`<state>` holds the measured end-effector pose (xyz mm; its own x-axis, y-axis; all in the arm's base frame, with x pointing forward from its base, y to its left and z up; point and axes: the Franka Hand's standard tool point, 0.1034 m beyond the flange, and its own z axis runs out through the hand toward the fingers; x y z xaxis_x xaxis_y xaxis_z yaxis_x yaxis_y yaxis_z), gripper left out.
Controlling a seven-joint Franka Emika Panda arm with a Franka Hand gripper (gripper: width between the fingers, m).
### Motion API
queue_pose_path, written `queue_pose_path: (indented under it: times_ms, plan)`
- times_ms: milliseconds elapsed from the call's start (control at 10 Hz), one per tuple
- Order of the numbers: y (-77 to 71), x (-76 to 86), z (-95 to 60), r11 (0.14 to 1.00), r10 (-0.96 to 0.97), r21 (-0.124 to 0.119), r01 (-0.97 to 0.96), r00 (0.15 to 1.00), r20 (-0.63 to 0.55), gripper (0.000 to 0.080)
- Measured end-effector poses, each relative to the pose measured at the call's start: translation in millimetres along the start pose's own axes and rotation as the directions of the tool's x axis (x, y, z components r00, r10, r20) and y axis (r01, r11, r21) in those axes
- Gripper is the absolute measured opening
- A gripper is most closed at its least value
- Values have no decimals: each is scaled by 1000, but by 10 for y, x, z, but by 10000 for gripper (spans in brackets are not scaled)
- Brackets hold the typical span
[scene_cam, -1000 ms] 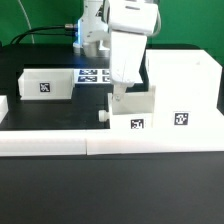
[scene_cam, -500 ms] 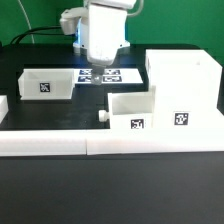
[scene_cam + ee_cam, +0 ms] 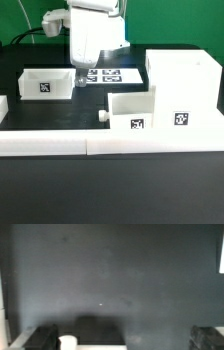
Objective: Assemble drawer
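The large white housing point(image 3: 185, 88) stands at the exterior view's right. A small open-topped tray point(image 3: 132, 112) with a knob point(image 3: 102, 117) sits against its left side, tag facing front. A second tray point(image 3: 48, 84) lies at the left. My gripper point(image 3: 85, 74) hangs above the dark table between the left tray and the marker board point(image 3: 104, 75). It is open and empty. In the wrist view its fingers point(image 3: 40, 336) stand wide apart around the gripper's gap point(image 3: 122, 337). A white knob point(image 3: 68, 342) and a white tray edge point(image 3: 98, 346) show beside them.
A long low white border rail point(image 3: 110, 146) runs along the table's front. A white part point(image 3: 3, 106) peeks in at the left edge. A white strip point(image 3: 221, 255) shows at the wrist view's edge.
My gripper has left the tray beside the housing, risen, and moved toward the exterior view's left and back. The tray stays where it was.
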<state>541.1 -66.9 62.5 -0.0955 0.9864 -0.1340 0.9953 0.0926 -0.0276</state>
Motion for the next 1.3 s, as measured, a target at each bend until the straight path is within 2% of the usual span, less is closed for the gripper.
queue_pose_path:
  times_ms: [100, 300, 600, 800, 1000, 1300]
  plan:
    - [2, -87, 76, 1000, -13, 8, 14, 999, -47, 648]
    - [47, -124, 111, 1000, -29, 4, 30, 994, -104, 648]
    - [118, -192, 241, 999, 1, 40, 8, 977, -214, 648]
    - [160, -208, 309, 997, 47, 73, -27, 957, -286, 648]
    - [205, -4, 326, 994, 79, 90, -55, 954, -290, 648]
    - [217, 208, 333, 992, 100, 106, -72, 951, -294, 648]
